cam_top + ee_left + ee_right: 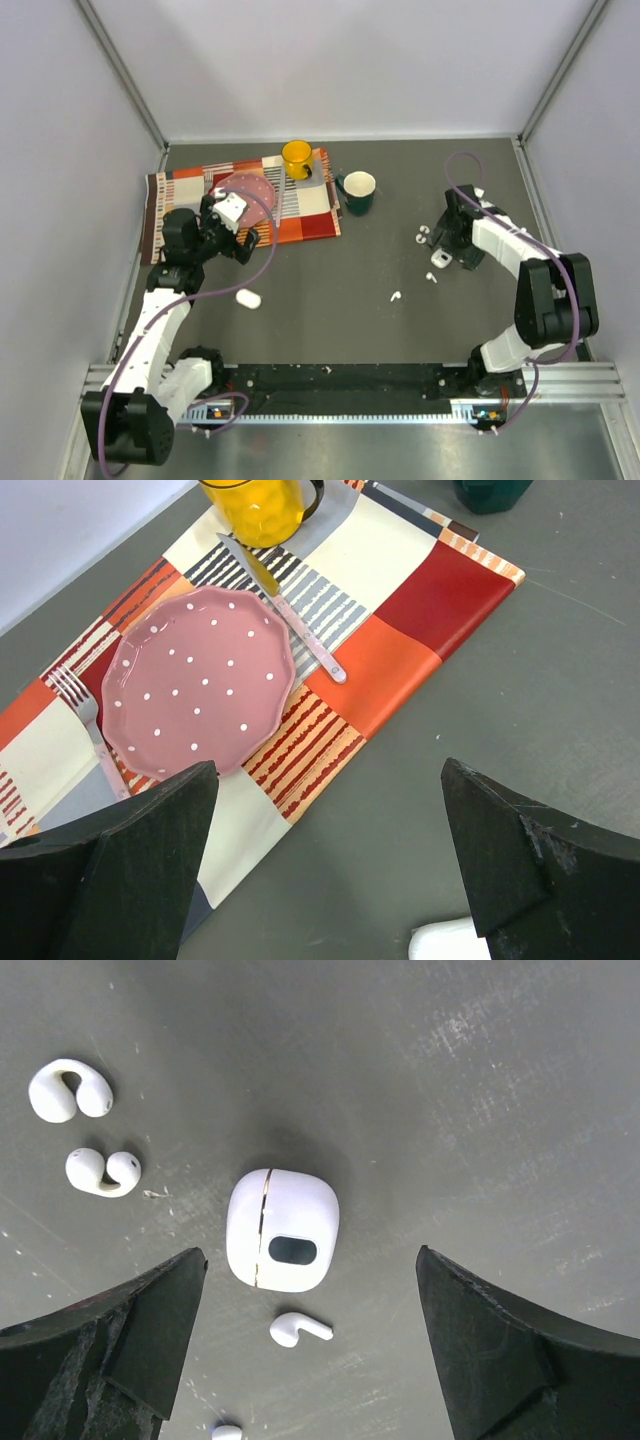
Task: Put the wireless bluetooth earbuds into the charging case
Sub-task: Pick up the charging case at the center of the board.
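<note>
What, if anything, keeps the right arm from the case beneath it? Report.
Probably nothing, so yes. The right gripper hangs over the case, jaws open wide to either side; the nearest earbud lies apart from it.

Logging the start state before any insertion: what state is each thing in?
Oval case: loose, lid unclear
Windowed case: shut, flat
Stemmed earbud: loose, outside any case
Left pincer: open, empty
Right pincer: open, empty
Yellow mug: upright
Plate: empty
</note>
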`<action>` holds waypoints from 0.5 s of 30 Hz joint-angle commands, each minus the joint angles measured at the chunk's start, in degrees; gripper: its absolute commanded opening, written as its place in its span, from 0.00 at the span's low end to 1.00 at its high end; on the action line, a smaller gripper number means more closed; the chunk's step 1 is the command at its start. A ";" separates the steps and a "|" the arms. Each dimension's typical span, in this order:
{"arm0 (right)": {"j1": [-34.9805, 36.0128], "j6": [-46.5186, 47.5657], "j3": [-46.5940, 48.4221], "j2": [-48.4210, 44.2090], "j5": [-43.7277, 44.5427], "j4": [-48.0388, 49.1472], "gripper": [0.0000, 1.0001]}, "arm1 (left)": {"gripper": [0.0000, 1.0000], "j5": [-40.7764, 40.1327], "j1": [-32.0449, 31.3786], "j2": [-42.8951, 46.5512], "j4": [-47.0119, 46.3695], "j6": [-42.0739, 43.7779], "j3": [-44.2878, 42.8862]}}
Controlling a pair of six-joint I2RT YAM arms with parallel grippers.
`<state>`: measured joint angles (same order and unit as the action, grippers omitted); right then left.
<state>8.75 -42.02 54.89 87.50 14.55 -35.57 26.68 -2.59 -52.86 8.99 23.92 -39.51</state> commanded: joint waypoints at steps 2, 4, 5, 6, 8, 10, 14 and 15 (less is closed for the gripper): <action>-0.58 -1.40 1.89 1.70 -1.71 1.64 0.85 | 0.99 -1.10 -0.22 1.36 -2.75 -1.24 -0.04; -0.67 -1.49 1.97 2.23 -1.89 2.26 0.82 | 0.99 -1.54 -0.22 1.18 -3.02 -1.51 -0.04; -0.58 -1.66 2.15 2.93 -1.80 2.35 0.82 | 0.99 -1.80 -0.22 1.18 -3.10 -1.77 -0.13; -0.58 -1.75 2.23 3.28 -1.71 2.52 0.80 | 0.99 -1.98 -0.22 1.09 -3.11 -1.86 -0.13; -0.58 -1.92 2.41 4.25 -1.80 2.79 0.78 | 0.99 -1.89 -0.22 1.27 -3.10 -1.77 -0.13; -0.58 -2.19 2.50 4.69 -1.54 3.14 0.75 | 0.99 -1.63 -0.22 1.36 -3.02 -1.51 -0.05; -0.58 -2.45 2.24 5.48 -1.36 3.67 0.74 | 0.99 -1.54 -0.22 1.36 -2.84 -1.33 -0.13; -0.58 -2.45 2.06 5.66 -1.28 3.84 0.72 | 0.99 -1.63 -0.22 1.44 -2.84 -1.51 -0.13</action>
<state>8.73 -43.64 54.92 92.64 12.71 -33.85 25.17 -2.59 -52.60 8.97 23.33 -39.51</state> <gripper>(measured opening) 0.744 0.987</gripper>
